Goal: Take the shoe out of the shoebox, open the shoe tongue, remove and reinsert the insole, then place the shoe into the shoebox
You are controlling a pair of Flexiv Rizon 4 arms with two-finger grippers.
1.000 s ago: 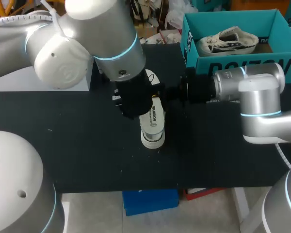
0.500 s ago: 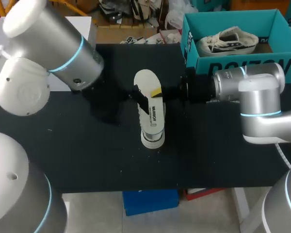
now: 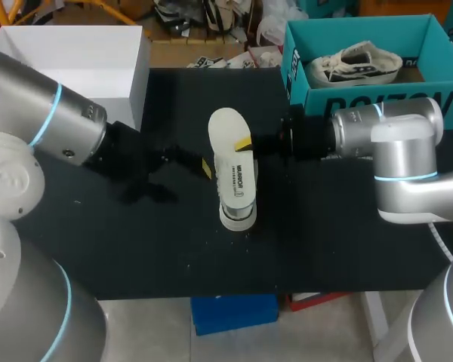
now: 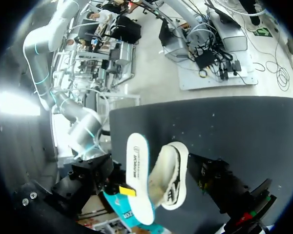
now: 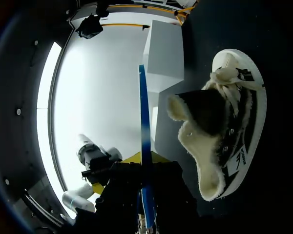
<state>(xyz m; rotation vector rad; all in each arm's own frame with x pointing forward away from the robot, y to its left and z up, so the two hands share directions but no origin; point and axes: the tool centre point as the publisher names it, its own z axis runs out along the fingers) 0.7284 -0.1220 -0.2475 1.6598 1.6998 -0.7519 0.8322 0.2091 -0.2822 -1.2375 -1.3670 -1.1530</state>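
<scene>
Right hand (image 3: 247,143): closed on the insole (image 3: 225,127), one yellow tip on each flat face. In the right wrist view the insole runs edge-on between the fingers (image 5: 132,157) as a thin blue line.
Insole: white with a blue rim, held up off the worktop (image 3: 136,249) just above and beside the shoe (image 3: 238,197). Its rounded end points toward the far edge.
Shoe: lies on the worktop near the middle, outside the shoebox (image 3: 296,56). Its fleecy-lined mouth faces the right hand and its tongue is spread open. In the left wrist view it sits right next to the insole.
Left hand (image 3: 187,179): spread wide with nothing between the fingers. It hangs high over the worktop beside the shoe, and one yellow tip is near the insole's edge without touching it.
Shoebox: teal, at the far right corner of the worktop, behind the right arm. A second pale shoe (image 3: 355,64) lies inside it.
White box (image 3: 75,53): at the far left of the worktop, behind the left arm.
</scene>
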